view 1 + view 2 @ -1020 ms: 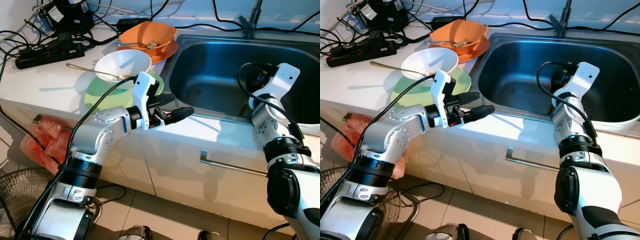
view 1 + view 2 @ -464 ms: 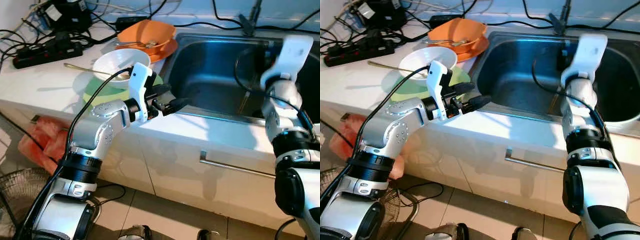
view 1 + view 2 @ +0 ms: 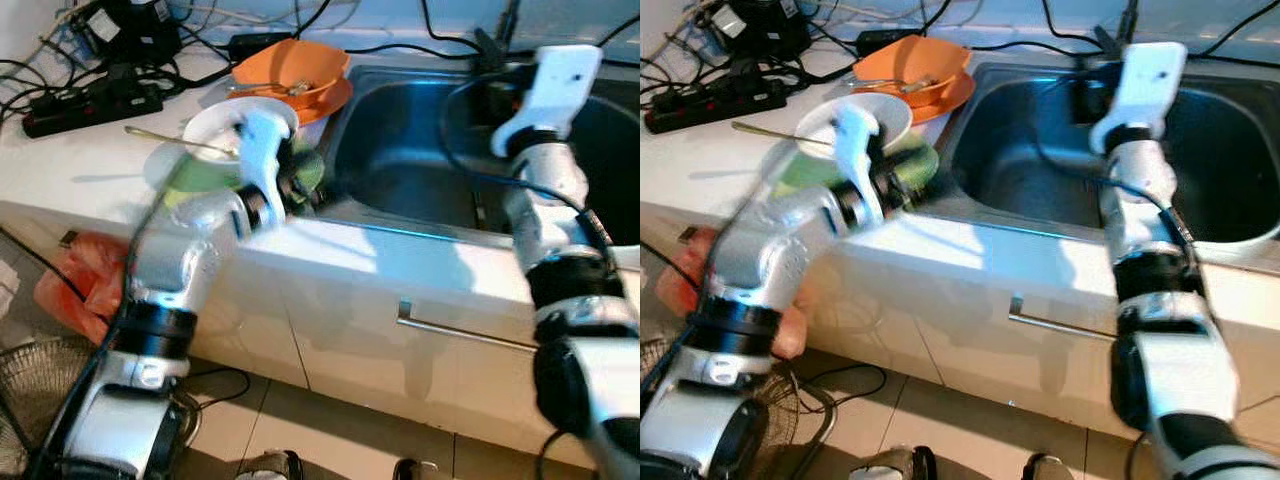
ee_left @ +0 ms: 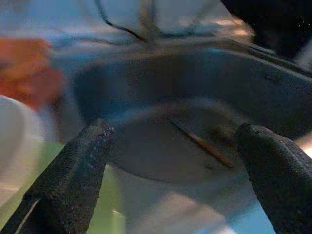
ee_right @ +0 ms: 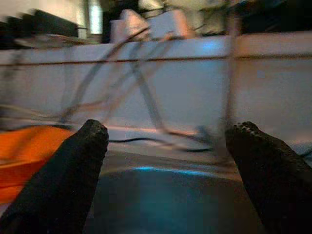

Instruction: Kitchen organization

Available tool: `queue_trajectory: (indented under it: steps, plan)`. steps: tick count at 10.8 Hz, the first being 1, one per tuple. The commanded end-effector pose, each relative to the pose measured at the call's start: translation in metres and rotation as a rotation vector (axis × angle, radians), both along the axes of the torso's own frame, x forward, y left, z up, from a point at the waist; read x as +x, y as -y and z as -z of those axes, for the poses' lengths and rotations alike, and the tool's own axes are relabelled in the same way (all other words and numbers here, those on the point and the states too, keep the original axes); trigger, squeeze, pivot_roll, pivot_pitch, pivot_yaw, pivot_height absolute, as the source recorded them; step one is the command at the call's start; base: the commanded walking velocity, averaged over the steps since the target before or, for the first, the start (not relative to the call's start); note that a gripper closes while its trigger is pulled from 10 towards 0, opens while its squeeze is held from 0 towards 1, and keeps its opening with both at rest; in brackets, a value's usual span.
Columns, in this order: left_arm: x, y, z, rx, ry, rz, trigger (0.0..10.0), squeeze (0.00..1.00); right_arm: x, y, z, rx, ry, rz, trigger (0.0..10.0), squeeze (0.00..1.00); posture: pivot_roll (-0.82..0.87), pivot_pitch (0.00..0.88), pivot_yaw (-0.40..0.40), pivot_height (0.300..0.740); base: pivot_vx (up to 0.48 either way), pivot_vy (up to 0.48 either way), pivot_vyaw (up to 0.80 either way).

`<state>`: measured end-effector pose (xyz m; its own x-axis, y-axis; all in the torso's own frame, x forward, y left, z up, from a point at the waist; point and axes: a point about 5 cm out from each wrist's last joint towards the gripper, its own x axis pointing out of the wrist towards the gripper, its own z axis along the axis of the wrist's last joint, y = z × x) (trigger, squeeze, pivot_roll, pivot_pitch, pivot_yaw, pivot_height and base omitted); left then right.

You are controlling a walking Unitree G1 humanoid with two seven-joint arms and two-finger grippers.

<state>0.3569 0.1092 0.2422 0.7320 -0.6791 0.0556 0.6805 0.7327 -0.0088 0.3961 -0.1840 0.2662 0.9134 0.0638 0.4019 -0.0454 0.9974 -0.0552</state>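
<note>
Before me, a white countertop (image 3: pixel 90 165) over white cabinet fronts with a metal bar handle (image 3: pixel 462 334). Pale tiled floor (image 3: pixel 320 430) below. Black cables (image 3: pixel 60 85) clutter the counter's back. Light is bright, bluish.

Readable text: none, everything's too blurry to make out any lettering
Labels/brands: nothing legible on the bowls, sink or power strip
Numbers/signs: none either

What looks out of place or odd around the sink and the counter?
A black power strip and a tangle of cables lie on the counter close to the sink, which looks unsafe beside water. A thin stick-like item lies loose in the sink basin. Dirty bowls, white and orange, sit stacked on plates.
</note>
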Motion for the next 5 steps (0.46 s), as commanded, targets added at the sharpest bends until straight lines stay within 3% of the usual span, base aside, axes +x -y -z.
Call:
queue_trajectory:
  steps: [1, 2, 3, 4, 5]
  plan:
    - [0.001, -0.011, -0.015, 0.005, 0.073, -0.077, 10.0, 0.25, -0.003, -0.008, 0.0, 0.026, -0.012, -0.074, 10.0, 0.0, 0.09, 0.089, 0.09, 0.74, 0.0, 0.0, 0.0]
    - [0.001, -0.019, -0.022, 0.039, 0.119, -0.164, 10.0, 0.54, -0.008, -0.014, 0.0, 0.024, -0.003, -0.135, 10.0, 0.0, 0.09, 0.088, 0.089, 0.74, 0.0, 0.0, 0.0]
    - [0.001, -0.024, -0.03, 0.023, 0.155, -0.231, 10.0, 0.54, -0.012, -0.018, 0.002, 0.009, 0.002, -0.158, 10.0, 0.0, 0.1, 0.088, 0.087, 0.74, 0.0, 0.0, 0.0]
    - [0.003, -0.039, -0.039, 0.005, 0.213, -0.363, 10.0, 0.41, -0.018, -0.022, 0.007, 0.013, -0.01, -0.199, 10.0, 0.0, 0.1, 0.089, 0.085, 0.74, 0.0, 0.0, 0.0]
    - [0.004, -0.049, -0.044, -0.017, 0.242, -0.445, 10.0, 0.21, -0.021, -0.023, 0.011, 0.014, -0.02, -0.214, 10.0, 0.0, 0.1, 0.088, 0.086, 0.74, 0.0, 0.0, 0.0]
